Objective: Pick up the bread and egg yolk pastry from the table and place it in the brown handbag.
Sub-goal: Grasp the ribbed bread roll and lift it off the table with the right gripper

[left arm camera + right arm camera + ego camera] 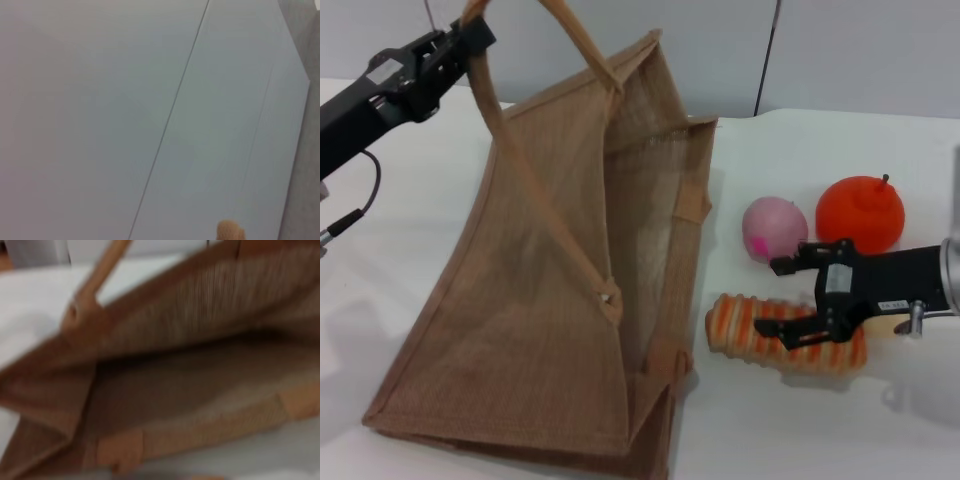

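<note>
Brown handbag [550, 300] fills the near left of the head view, a large burlap tote lying tilted with its mouth turned toward the right gripper [800, 300]; the right wrist view looks straight into that opening. One tan strap handle [485, 90] is lifted high by the left gripper [470, 38], which appears pinched shut on it up at the far left, holding the mouth open. Next in size, the bread [760, 330], a striped orange and cream loaf, lies on the white table [800, 430] directly under the right gripper, between it and the bag mouth. That gripper's black fingers [800, 335] are wide open over the loaf's outer half, not closed on it. Just beyond the gripper sit an orange fruit [860, 212] and a pink ball [775, 228], close together. No egg yolk pastry shows in any view. To do this step well, the loaf likely needs carrying lengthwise, leading end first, low toward the opening, since the bag's tan-edged rim [692, 205] stands close ahead. Open table lies on the gripper's near side; the fruit and ball crowd the far side.
</note>
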Robot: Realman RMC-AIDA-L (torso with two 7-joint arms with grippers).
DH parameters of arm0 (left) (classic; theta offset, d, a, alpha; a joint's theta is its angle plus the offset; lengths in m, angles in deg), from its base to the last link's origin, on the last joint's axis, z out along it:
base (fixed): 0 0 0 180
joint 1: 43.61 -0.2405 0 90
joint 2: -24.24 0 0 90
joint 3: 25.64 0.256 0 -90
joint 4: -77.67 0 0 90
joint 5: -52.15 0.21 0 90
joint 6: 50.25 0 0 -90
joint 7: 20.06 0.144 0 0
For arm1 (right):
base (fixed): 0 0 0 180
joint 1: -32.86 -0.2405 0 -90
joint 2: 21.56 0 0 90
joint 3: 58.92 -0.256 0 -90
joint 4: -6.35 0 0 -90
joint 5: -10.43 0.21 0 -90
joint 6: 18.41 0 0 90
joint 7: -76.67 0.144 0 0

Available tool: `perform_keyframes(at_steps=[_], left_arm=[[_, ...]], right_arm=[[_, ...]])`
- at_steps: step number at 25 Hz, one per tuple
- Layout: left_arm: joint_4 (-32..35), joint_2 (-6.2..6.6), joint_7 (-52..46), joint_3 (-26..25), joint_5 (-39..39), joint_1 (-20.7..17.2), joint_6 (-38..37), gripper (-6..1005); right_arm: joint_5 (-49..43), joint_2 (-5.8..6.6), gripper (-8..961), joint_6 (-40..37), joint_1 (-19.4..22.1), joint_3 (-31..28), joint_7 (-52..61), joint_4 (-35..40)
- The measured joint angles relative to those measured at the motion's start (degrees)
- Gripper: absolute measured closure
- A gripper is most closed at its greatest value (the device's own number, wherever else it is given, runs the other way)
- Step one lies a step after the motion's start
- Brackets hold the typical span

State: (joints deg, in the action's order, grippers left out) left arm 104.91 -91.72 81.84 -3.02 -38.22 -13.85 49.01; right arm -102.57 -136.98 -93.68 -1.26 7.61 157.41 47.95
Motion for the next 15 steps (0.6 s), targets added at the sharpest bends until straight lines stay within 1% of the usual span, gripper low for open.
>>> perform_keyframes(at_steps=[1, 4, 11, 13, 15], left_arm=[[0.0, -0.06, 0.07, -0.79, 0.0, -0.1, 0.17, 877], [0.0, -0.14, 0.22, -1.03, 0.2, -0.09, 0.18, 877], [0.0, -0.1, 0.21, -1.07, 0.26, -0.45, 0.23, 877], [0.01, -0.11, 0.26, -1.09, 0.37, -0.47, 0.24, 877], [0.01, -0.14, 0.31, -1.09, 0.41, -0.47, 0.24, 877]], right_arm=[[-2.32, -0.33, 74, 0.01, -0.08, 0.31, 2.02, 1.41], [-5.87, -0.28, 74, 0.21, -0.62, 1.64, 6.2, 2.18], [-9.06, -0.36, 73, 2.69, -0.29, 2.56, 8.84, 4.11], [-11.32, -0.48, 73, 4.33, -0.45, 4.1, 11.04, 4.64], [-12.48, -0.55, 73, 5.71, -0.79, 7.0, 13.3, 4.94]])
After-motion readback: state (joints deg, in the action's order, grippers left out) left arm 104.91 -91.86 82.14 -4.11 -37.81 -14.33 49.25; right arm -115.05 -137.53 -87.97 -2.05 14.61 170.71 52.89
